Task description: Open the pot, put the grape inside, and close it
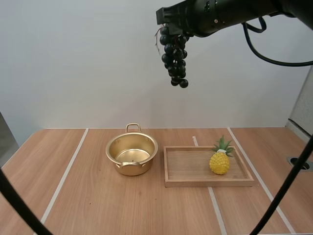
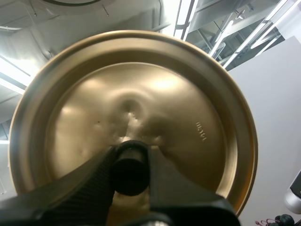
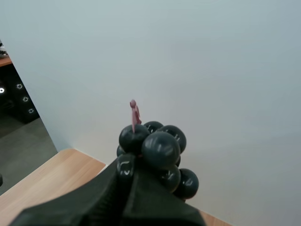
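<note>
Right pincer (image 1: pixel 169 28) holds grapes (image 1: pixel 175 61) dangling beneath; left pincer (image 2: pixel 130 170) clamps lid (image 2: pixel 193 89).

table (image 1: pixel 98 205): wooden top, pale stripes running front to back | pot (image 1: pixel 132 154): sitting lidless near the middle, handles facing front and back | wooden tray (image 1: pixel 190 166): lying just right of the pot, not touching it
</note>
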